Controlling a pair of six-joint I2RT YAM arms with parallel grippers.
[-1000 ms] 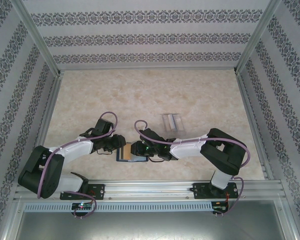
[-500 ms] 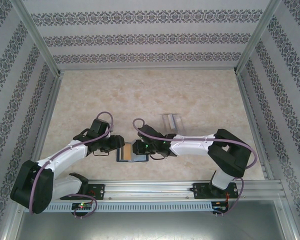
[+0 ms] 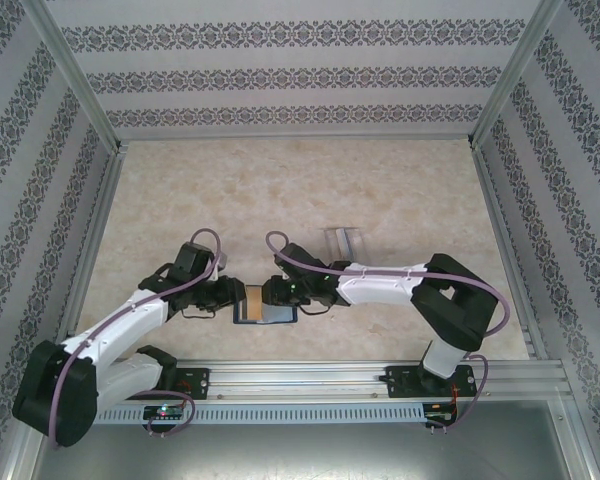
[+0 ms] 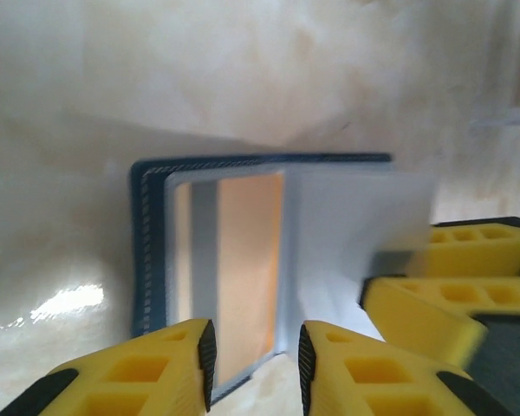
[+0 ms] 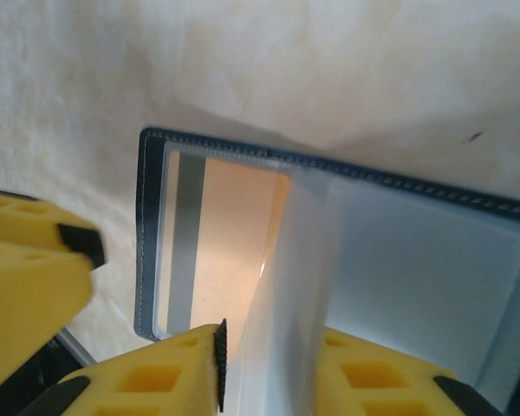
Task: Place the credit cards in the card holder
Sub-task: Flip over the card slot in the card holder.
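The table [image 3: 300, 190] was beige and marbled, with patterned walls around it. The card holder [image 3: 267, 306] lay open and flat at near centre, between both grippers. It was judged light, thin and floppy, with a slippery clear leaf [image 5: 286, 286] best taken by its edge. An orange card [image 5: 234, 234] sat in the left pocket. The right gripper [image 5: 269, 368] was partly spread around the raised leaf, with no firm pinch evident. The left gripper [image 4: 251, 364] stood narrowly apart at the holder's left edge, clamping nothing.
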